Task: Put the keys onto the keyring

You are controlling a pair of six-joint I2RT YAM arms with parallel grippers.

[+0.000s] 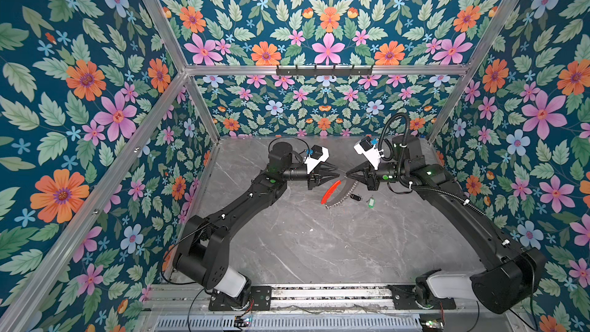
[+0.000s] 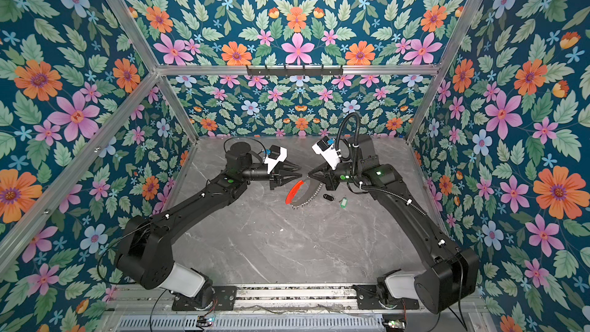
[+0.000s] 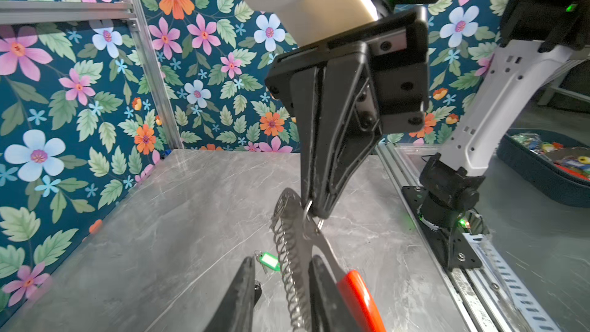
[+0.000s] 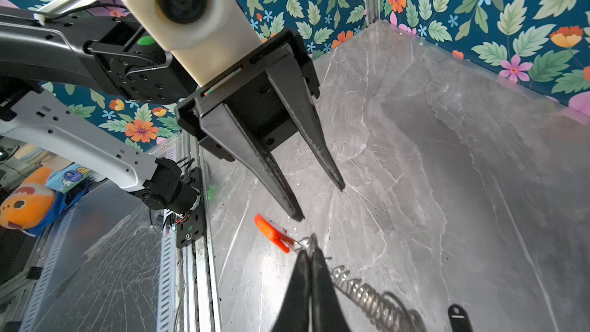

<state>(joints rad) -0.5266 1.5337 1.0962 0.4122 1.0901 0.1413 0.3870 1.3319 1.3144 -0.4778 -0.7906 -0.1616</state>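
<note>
Keyring [image 1: 343, 190] tilted, long axis slanting down from right tool [image 1: 347, 176] pinching its rim, left tool [image 1: 336, 171] spread

keyring [image 4: 367, 295] cut off, black fob [image 4: 459, 317] cut off

At the centre of both top views the keyring [image 1: 341, 191] slants down-left from the right gripper [image 1: 348, 176], above the bench [image 1: 303, 244]. The left gripper [image 1: 335, 172] faces it from the left, tips near. On the bench, just right of the keyring, lies the fob key [image 1: 355, 198], with the tag key [image 1: 370, 202] further right.
</note>
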